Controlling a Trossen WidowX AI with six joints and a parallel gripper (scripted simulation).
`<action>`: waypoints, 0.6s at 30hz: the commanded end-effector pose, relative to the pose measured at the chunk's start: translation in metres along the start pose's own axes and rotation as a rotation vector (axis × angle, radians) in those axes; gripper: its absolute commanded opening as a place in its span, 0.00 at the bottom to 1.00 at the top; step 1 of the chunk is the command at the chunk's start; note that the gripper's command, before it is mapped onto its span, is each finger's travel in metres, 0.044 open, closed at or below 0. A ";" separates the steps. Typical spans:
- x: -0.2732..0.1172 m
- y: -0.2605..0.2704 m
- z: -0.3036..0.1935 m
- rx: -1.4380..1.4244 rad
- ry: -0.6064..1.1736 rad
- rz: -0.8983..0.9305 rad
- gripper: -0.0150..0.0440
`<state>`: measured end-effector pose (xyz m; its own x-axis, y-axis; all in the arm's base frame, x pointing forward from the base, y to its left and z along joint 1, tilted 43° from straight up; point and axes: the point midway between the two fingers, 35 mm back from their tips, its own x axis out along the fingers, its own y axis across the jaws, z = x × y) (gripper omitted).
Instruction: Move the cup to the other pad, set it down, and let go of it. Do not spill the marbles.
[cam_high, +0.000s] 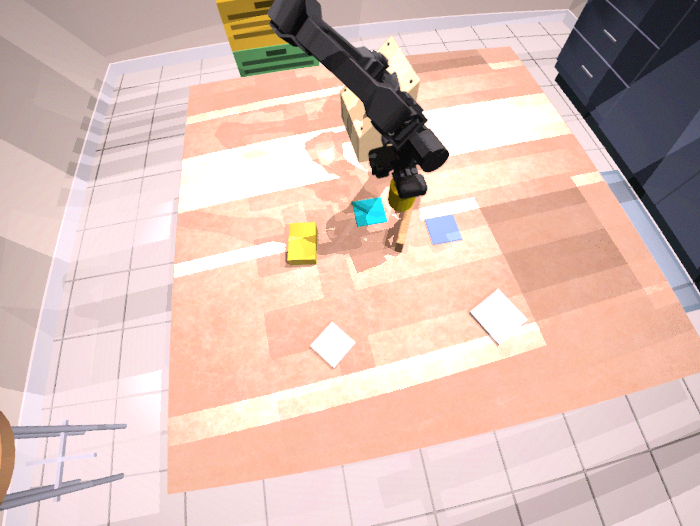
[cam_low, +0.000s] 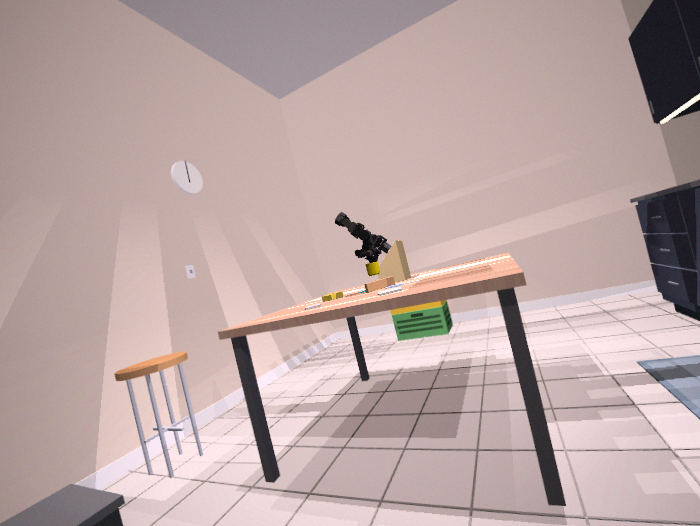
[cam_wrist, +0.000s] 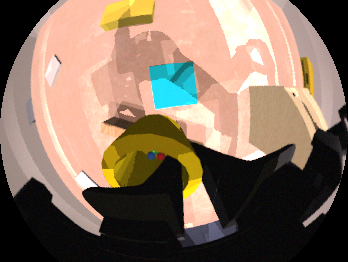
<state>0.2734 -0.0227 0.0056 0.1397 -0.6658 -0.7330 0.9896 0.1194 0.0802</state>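
Observation:
The yellow cup (cam_high: 401, 199) (cam_low: 372, 269) (cam_wrist: 155, 142) is held in the air, clear of the table. In the wrist view its mouth faces the camera, and a few small marbles (cam_wrist: 161, 156), among them a blue and a red one, lie inside. My gripper (cam_wrist: 184, 147) is shut on the cup's wall, one finger inside the mouth. The cyan pad (cam_high: 371, 218) (cam_wrist: 172, 93) lies to the left of the cup in the top view, bare. The blue pad (cam_high: 443, 230) lies to the right, bare. The wrist view does not show the blue pad clearly.
A low wooden bar (cam_high: 402, 230) (cam_low: 379, 284) (cam_wrist: 111, 128) stands between the pads, partly under the cup. A yellow block (cam_high: 302, 242) (cam_wrist: 129, 14) lies left of the cyan pad. Two white tiles (cam_high: 332, 344) (cam_high: 498, 315) lie farther out. A beige angled block (cam_high: 362, 133) (cam_wrist: 274, 120) stands behind.

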 end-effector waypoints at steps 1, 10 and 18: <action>0.000 -0.004 0.007 -0.003 -0.006 -0.001 0.25; 0.000 -0.011 0.021 -0.004 -0.007 -0.001 0.25; 0.000 -0.018 0.034 -0.004 -0.007 -0.001 0.25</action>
<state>0.2605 -0.0456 0.0246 0.1396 -0.6667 -0.7322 0.9896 0.1197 0.0797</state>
